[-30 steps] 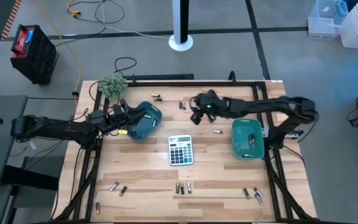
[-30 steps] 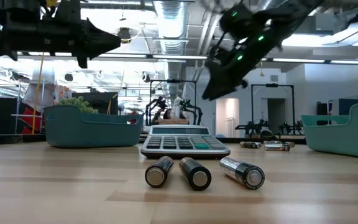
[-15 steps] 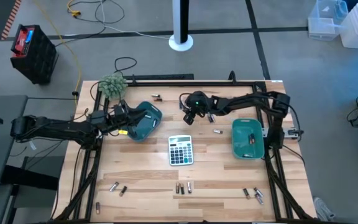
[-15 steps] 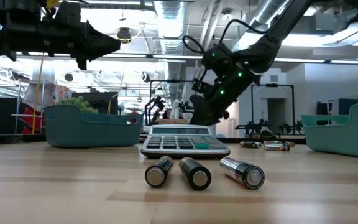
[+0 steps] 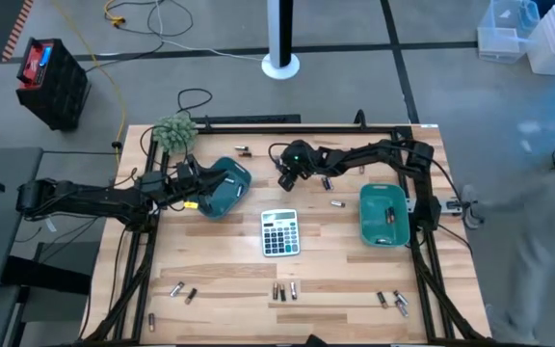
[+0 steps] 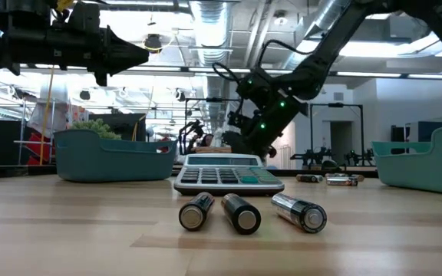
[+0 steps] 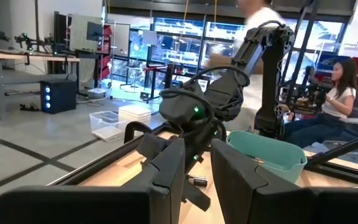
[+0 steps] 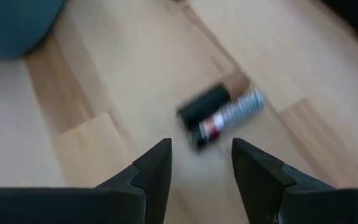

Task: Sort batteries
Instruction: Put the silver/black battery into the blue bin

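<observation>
Two dark cylindrical batteries point(image 8: 219, 115), one with a silvery label, lie side by side on the pale wooden desk point(image 5: 229, 260) near the middle of its far edge, directly ahead of the right gripper point(image 8: 201, 149). That gripper has dropped toward the desk near the far middle within the last second. Its fingers are spread and empty, so a fresh pickup looks to be starting rather than a drop-off finishing. The left gripper point(image 5: 196, 183) hangs over the left-hand teal plastic tray point(image 5: 239, 173) near the far-left corner, unmoved; its fingers are parted a little with nothing seen between them. The right-hand tray, by the desk's right edge, already holds at least two small batteries point(image 5: 388, 214). At least two batteries lie in the left-hand tray beside the arm. Much sorting remains, by the look of it: loose batteries are scattered in small clusters point(image 5: 285, 290) along the near edge, and one lone battery point(image 5: 335, 202) lies between the grey calculator point(image 5: 279, 232) and the right-hand tray.
</observation>
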